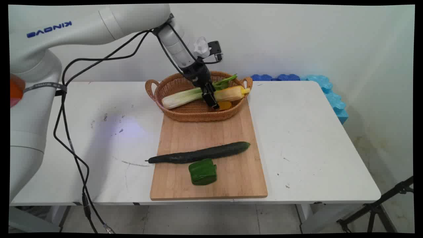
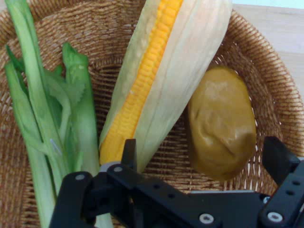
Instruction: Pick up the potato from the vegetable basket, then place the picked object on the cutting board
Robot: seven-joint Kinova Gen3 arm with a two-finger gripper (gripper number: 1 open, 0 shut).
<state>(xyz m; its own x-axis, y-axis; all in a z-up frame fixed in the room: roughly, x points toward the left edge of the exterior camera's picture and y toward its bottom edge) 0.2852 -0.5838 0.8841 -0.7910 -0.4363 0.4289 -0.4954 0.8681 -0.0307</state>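
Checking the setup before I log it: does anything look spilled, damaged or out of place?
Mostly tidy. The cucumber overhangs the cutting board at its left end, and dark scuffs mark the table. The basket sits partly on the board's far end.

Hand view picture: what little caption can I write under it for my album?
The robot's open hand hovers over a basket holding corn, celery and a yellow-brown potato.

- I see the basket (image 1: pixel 172 114) crowded: celery (image 2: pixel 42 123), corn (image 2: pixel 161 80) and what looks like a potato (image 2: pixel 221 126) lie in it.
- Bare table (image 1: pixel 307 138) lies right of the cutting board (image 1: pixel 228 178).
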